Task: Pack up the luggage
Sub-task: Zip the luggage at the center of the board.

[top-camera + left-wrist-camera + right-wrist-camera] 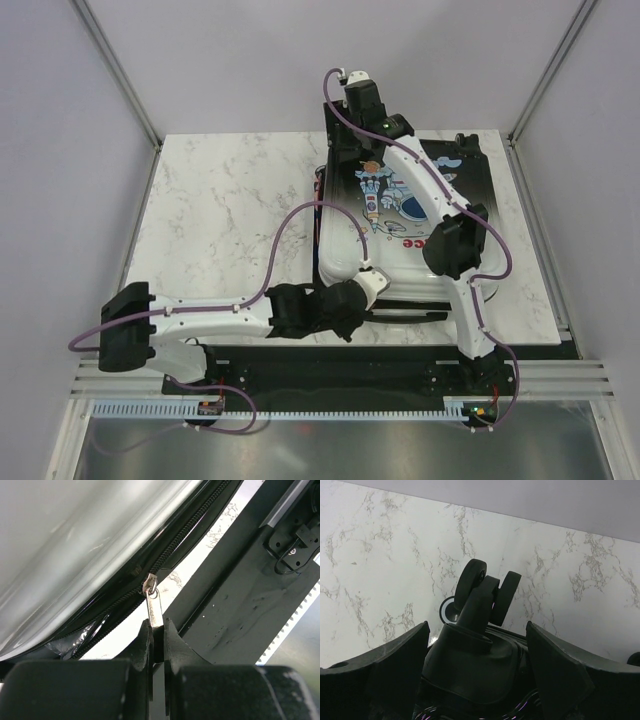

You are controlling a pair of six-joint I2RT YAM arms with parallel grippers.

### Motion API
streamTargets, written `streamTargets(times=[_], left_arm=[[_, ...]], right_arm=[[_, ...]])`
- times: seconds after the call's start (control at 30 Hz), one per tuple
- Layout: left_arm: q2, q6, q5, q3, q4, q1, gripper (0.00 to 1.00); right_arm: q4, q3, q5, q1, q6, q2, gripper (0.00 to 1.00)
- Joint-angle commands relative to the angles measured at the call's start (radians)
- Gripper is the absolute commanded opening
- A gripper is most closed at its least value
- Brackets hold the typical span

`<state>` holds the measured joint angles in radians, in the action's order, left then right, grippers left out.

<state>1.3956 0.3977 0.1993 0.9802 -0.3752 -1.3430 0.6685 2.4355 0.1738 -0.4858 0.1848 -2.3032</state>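
luggage (400,215): lay flat, astronaut print up, on the right part of the marble table (230,200) | my left gripper (157,630): pinched tight on the metal zipper pull (154,607) at the case's near edge | my right gripper (477,630): spread wide at the far end, fingers either side of a black twin wheel (470,582), seemingly not touching it

You have a white marble table (220,200). The luggage (400,272) lies flat, lid down but zipper partly open, on its right half, near the front edge.
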Motion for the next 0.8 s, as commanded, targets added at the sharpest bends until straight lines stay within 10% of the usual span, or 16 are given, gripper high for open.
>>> streamTargets(times=[0.0,0.77], left_arm=[[0.006,-0.039,-0.136,0.060,0.084,-0.084,0.02],[-0.589,0.335,0.176,-0.328,-0.321,0.068,0.02]], right_arm=[[0.028,0.036,-0.013,-0.002,-0.042,-0.021,0.86],[-0.055,-0.615,0.089,-0.022,-0.054,0.209,0.85]])
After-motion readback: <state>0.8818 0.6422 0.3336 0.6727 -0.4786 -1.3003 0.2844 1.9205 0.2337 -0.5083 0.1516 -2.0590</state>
